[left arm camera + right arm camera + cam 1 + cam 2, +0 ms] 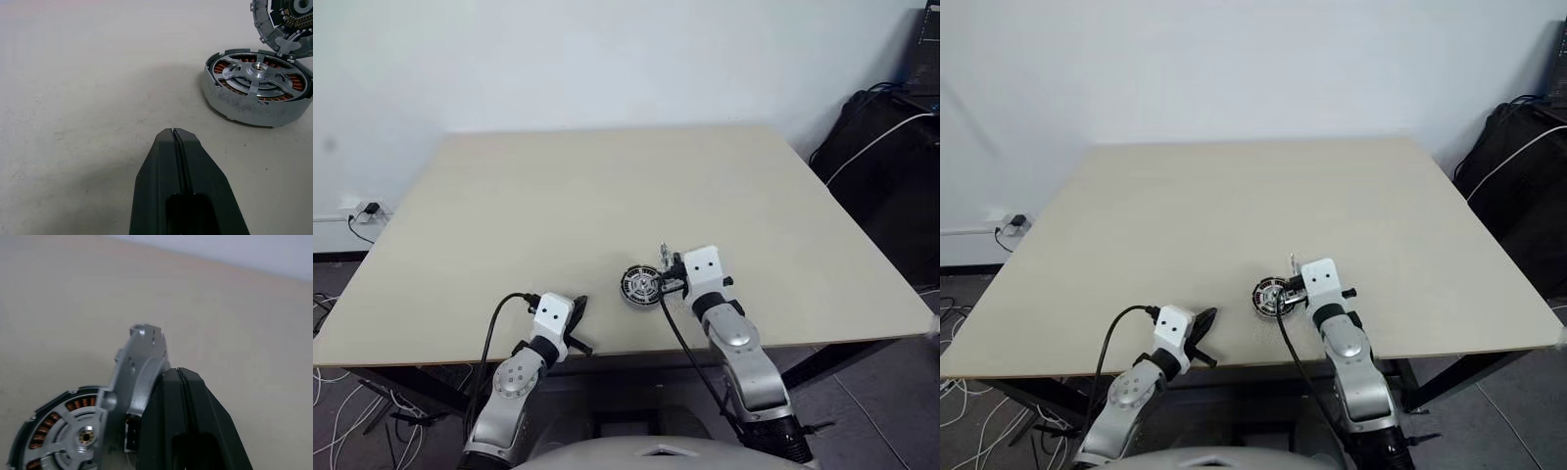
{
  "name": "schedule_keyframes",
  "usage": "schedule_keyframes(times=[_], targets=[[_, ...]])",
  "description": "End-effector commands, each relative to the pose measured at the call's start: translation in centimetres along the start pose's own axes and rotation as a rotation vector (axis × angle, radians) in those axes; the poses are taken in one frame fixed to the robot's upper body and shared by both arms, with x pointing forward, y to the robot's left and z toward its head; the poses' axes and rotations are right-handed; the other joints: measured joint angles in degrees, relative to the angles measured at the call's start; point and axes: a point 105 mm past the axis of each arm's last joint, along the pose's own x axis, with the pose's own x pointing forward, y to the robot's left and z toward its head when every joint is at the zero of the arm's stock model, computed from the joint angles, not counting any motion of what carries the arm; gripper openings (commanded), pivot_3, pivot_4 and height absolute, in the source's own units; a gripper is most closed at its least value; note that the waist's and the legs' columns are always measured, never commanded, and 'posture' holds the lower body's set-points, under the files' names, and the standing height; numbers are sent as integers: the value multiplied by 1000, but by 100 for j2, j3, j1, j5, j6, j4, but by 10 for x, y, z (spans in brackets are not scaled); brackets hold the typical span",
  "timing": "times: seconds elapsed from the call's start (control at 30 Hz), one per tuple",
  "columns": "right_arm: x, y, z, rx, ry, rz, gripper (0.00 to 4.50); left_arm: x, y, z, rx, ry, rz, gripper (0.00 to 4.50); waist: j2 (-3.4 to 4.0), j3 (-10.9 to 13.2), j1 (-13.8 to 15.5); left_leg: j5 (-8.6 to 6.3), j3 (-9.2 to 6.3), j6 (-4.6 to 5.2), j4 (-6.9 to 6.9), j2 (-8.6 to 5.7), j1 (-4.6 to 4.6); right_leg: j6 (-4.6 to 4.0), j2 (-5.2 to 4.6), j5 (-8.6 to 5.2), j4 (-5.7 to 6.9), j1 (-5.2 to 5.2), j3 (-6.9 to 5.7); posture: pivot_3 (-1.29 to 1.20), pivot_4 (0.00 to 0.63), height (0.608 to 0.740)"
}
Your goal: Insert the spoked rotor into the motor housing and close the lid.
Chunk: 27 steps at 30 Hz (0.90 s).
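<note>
Both claws, left claw (175, 134) and right claw (182, 374), clenched empty over beige table (607, 196) by white wall (607, 59).

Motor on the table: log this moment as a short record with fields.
motor housing: flat on the table, near the front edge
rotor: spoked rotor seated inside, copper windings visible around it
lid: tilted up on edge beside the housing, not closed
right gripper: shut, against the lid
left gripper: shut, apart from the housing
</note>
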Motion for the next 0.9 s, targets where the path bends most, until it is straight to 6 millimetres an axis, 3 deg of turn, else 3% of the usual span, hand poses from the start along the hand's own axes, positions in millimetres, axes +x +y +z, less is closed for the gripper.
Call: schedule_keyframes(times=[0.03, 0.43, 0.77, 0.9], targets=[[6, 10, 13, 2, -54, 28, 19, 0, 6, 11, 18, -49, 15, 0, 0, 0, 0, 0, 0, 0, 0, 0, 0, 0, 0, 0, 0, 0, 0, 0, 0, 740], [19, 27, -1, 20, -5, 90, 19, -3, 10, 12, 23, -50, 31, 0, 0, 0, -10, 0, -2, 0, -1, 0, 16, -1, 1, 0, 0, 18, 0, 0, 0, 740], [28, 46, -42, 4, 129, 144, 19, -4, 11, 12, 26, -48, 36, 0, -9, -10, -39, -1, -3, 0, -1, 0, 31, -2, 2, -1, -1, 31, -2, 0, 0, 740], [28, 46, -37, 16, 109, 159, 19, -6, 11, 11, 24, -47, 42, 0, -16, -18, -68, -1, -4, -1, -1, 1, 43, -2, 2, -1, 0, 44, -2, 0, 0, 740]])
